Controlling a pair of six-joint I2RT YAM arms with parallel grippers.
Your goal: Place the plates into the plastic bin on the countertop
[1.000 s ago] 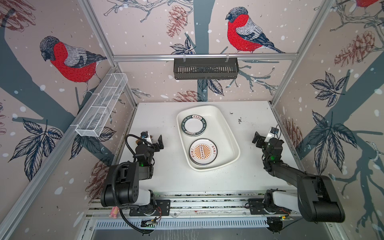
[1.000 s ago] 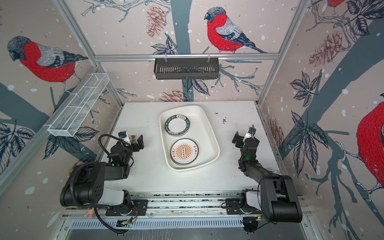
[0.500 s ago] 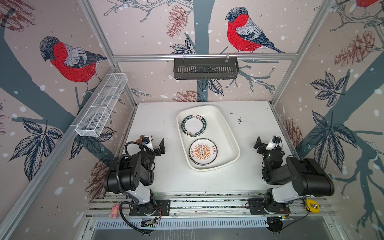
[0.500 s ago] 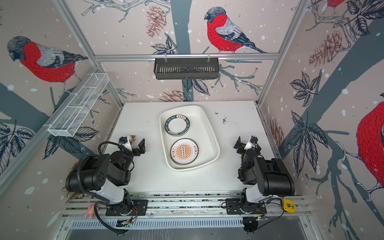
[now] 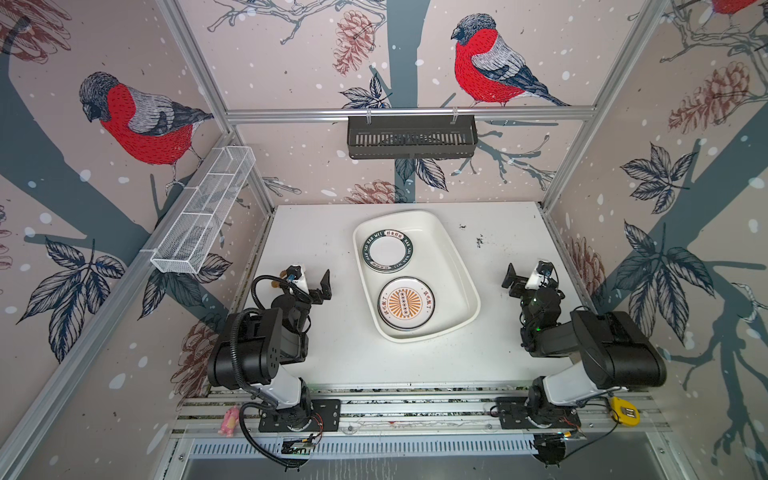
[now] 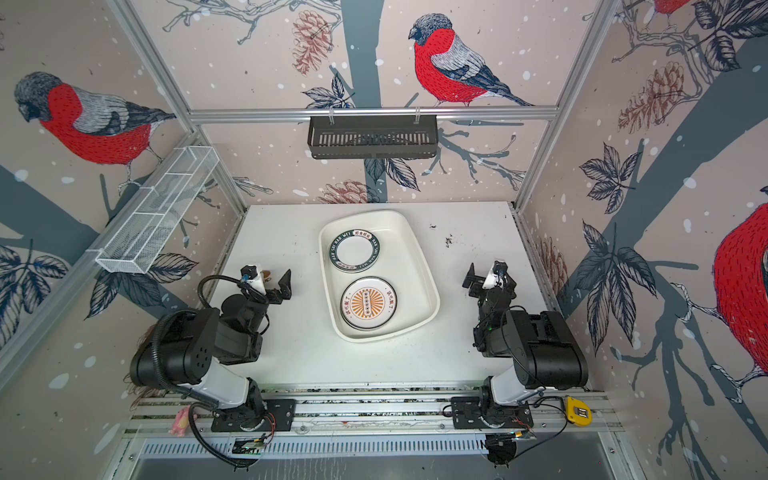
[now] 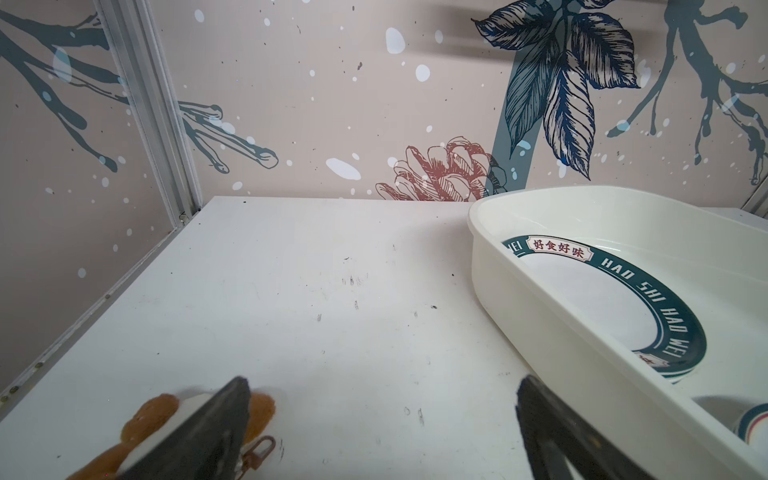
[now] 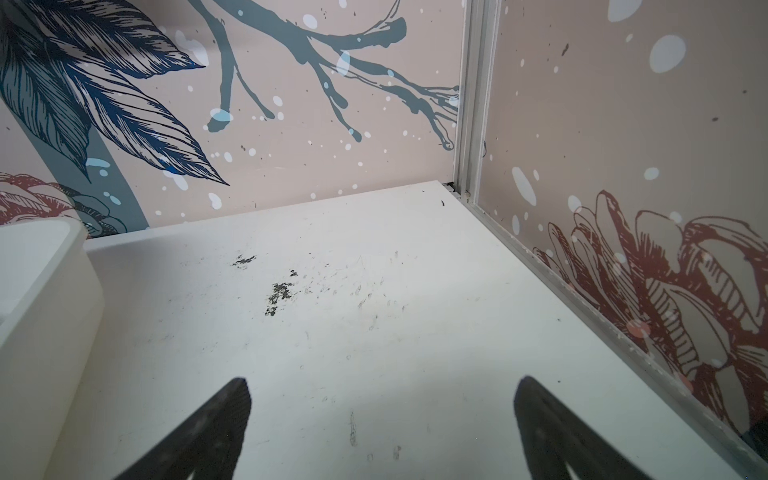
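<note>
We see two plates lying flat inside the plastic bin [image 5: 446, 266]: the green-lettered plate [image 5: 387, 251] at the bin's far end, and the orange sunburst plate [image 5: 406, 303] just beside it at the near end. The bin rests on the white counter [image 5: 507, 232]. Left of the bin, the left tool [image 7: 382, 388] hangs with its fingers spread apart, holding nothing; a small brown charm [image 7: 143, 417] lies beneath its outer finger. Right of the bin, the right tool [image 8: 382, 386] is spread wide too, empty, over bare speckled counter.

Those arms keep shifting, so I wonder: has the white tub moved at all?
No. The plastic bin sits just where it was, equally far from the dark smudges on the countertop.
</note>
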